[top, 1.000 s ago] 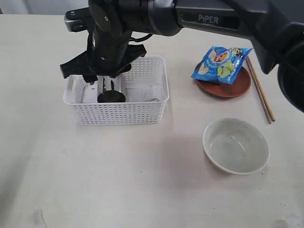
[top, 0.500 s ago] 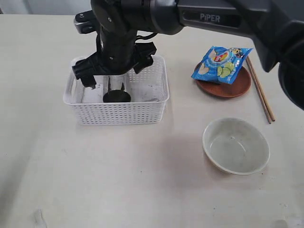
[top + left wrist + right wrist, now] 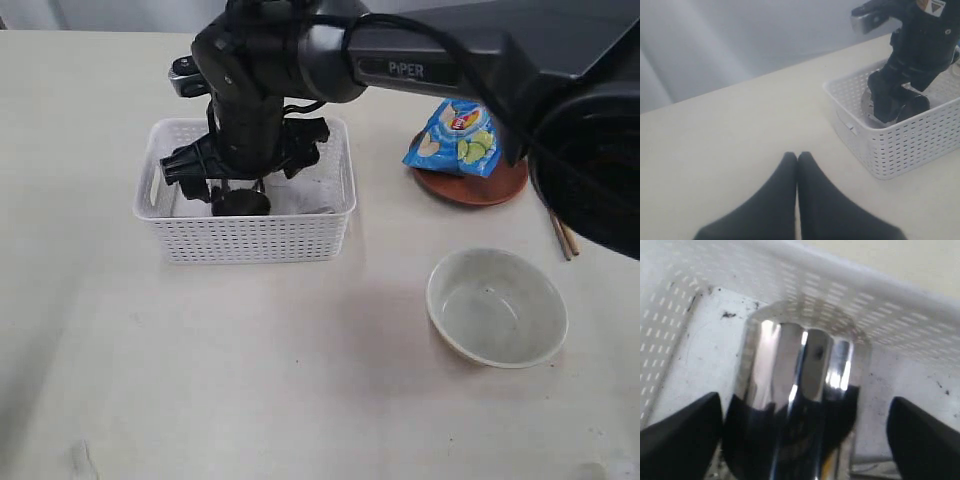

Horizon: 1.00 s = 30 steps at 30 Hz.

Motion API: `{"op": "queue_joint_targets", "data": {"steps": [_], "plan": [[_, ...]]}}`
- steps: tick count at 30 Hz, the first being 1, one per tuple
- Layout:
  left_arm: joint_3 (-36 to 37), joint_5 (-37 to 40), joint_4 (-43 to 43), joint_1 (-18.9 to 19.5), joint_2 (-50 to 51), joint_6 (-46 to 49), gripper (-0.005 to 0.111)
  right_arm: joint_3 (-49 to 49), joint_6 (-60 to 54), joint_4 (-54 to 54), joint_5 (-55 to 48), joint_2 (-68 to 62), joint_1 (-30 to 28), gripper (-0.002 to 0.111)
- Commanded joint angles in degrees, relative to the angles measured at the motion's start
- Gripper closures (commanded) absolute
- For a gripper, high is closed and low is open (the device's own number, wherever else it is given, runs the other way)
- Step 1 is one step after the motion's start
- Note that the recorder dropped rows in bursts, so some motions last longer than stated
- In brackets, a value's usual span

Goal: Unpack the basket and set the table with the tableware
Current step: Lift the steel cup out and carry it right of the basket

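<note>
The white basket (image 3: 250, 240) stands on the table (image 3: 250, 390) at the left. My right gripper (image 3: 243, 183) reaches down into it, open. Its two fingers stand on either side of the steel cup (image 3: 240, 204). Up close the cup (image 3: 800, 385) lies between the wide-apart fingers of the right gripper (image 3: 802, 440), with a clear gap on one side. The left wrist view shows the basket (image 3: 910, 145) from the side with the right arm in it. My left gripper (image 3: 797, 159) hangs shut over bare table, holding nothing. An off-white bowl (image 3: 497, 306) stands at the front right.
A reddish-brown plate (image 3: 485, 186) at the right back carries a blue snack bag (image 3: 465, 133). Wooden chopsticks (image 3: 563, 236) lie beside the plate, partly hidden by the right arm's dark body. A thin metal piece lies on the basket floor at the front right.
My right gripper has come down deeper into the basket and shifted a little to the right. Its jaws have spread wider around the steel cup.
</note>
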State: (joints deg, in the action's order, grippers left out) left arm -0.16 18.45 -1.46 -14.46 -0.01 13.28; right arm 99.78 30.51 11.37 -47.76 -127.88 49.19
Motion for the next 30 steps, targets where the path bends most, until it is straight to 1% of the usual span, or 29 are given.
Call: {"op": "queue_joint_targets", "data": {"steps": [1, 2, 3, 5, 9, 12, 15, 18, 25, 30], "plan": [[0.2, 0.0, -0.3, -0.3, 0.0, -0.3, 0.107, 0.1, 0.1, 0.5, 0.8, -0.6, -0.5, 0.074], [0.2, 0.0, -0.3, -0.3, 0.0, -0.3, 0.107, 0.1, -0.6, 0.5, 0.8, -0.6, -0.5, 0.087], [0.2, 0.0, -0.3, -0.3, 0.0, -0.3, 0.107, 0.1, -2.5, 0.5, 0.8, -0.2, -0.5, 0.109], [0.2, 0.0, -0.3, -0.3, 0.0, -0.3, 0.107, 0.8, -5.1, 0.5, -0.8, 1.5, -0.5, 0.108], [0.2, 0.0, -0.3, -0.3, 0.0, -0.3, 0.107, 4.8, -10.4, 0.6, -8.8, 5.0, -0.5, 0.108], [0.2, 0.0, -0.3, -0.3, 0.0, -0.3, 0.107, 5.1, -14.8, 0.6, -12.9, 8.0, -0.5, 0.108], [0.2, 0.0, -0.3, -0.3, 0.0, -0.3, 0.107, 5.1, -16.4, 2.3, -16.2, 9.7, -0.5, 0.108], [0.2, 0.0, -0.3, -0.3, 0.0, -0.3, 0.107, 5.1, -15.4, 6.0, -16.5, 10.9, -0.5, 0.108], [0.2, 0.0, -0.3, -0.3, 0.0, -0.3, 0.107, 5.1, -15.6, 5.3, -13.8, 10.1, -0.8, 0.108], [0.2, 0.0, -0.3, -0.3, 0.0, -0.3, 0.107, 5.1, -15.7, 5.2, -14.2, 10.9, -3.3, 0.108]]}}
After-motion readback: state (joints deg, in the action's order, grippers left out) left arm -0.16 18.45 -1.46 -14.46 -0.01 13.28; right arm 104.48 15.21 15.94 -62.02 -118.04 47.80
